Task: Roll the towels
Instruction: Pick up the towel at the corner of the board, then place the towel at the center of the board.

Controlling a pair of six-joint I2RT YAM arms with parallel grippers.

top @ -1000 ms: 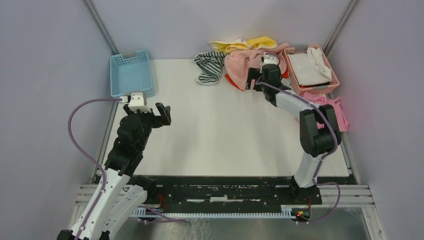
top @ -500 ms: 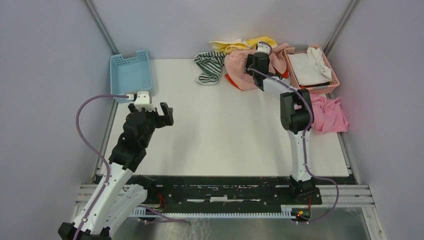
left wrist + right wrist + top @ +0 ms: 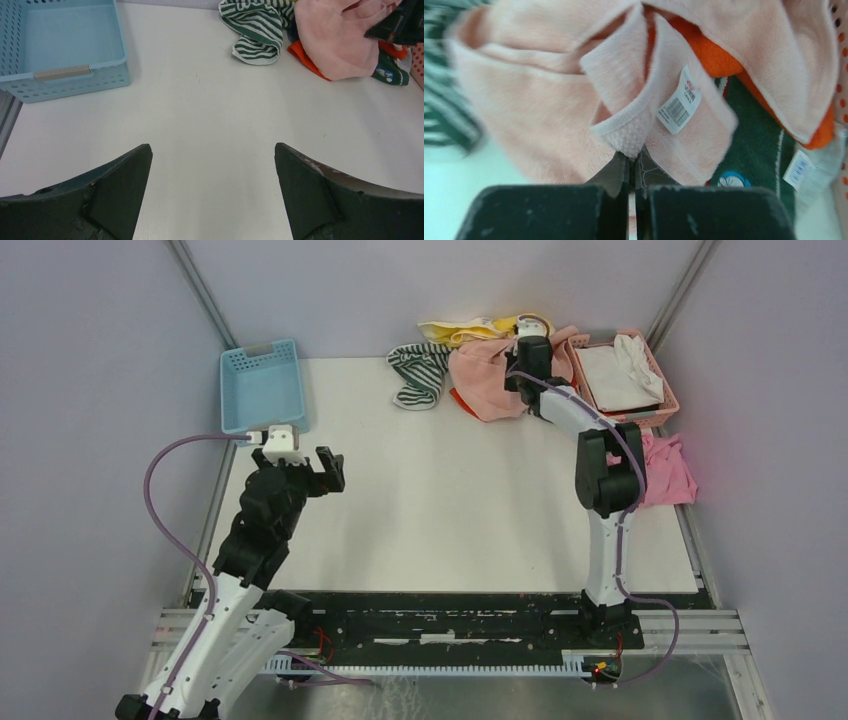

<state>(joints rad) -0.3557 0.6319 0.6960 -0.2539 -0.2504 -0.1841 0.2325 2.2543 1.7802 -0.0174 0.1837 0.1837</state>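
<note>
Towels [image 3: 480,365] lie in a loose heap at the far edge of the worktop [image 3: 450,510], right of centre, just beside the pink basket [image 3: 668,400]. Uppermost is the light pink towel [image 3: 539,115]. The orange-red towel [image 3: 711,55] and the dark green towel [image 3: 759,145] lie under it, the striped towel [image 3: 418,375] touches its left side, and the yellow towel [image 3: 485,330] lies behind it.

Handling, judged from the folds: soft, light, limp cloth. It will not hold a shape, will drape from any single hold, and may drag a neighbouring towel along. Take hold at a hemmed edge or corner, where the cloth is thicker. Avoid the sewn tag [image 3: 679,107], which is thin and could slip.

Right tool [image 3: 631,165]: jaws closed on a folded hem of the light pink towel, just beside the tag.

Left tool [image 3: 212,150]: jaws wide apart, holding nothing, hovering above bare worktop near the blue basket [image 3: 262,388], well apart from the heap.

Surface: white, flat, matt worktop, judged smooth enough for cloth to slide. The broad bare area between the arms suits spreading and rolling.

Room: plain grey walls enclose three sides. A bright pink cloth [image 3: 668,468] lies at the right edge of the worktop
</note>
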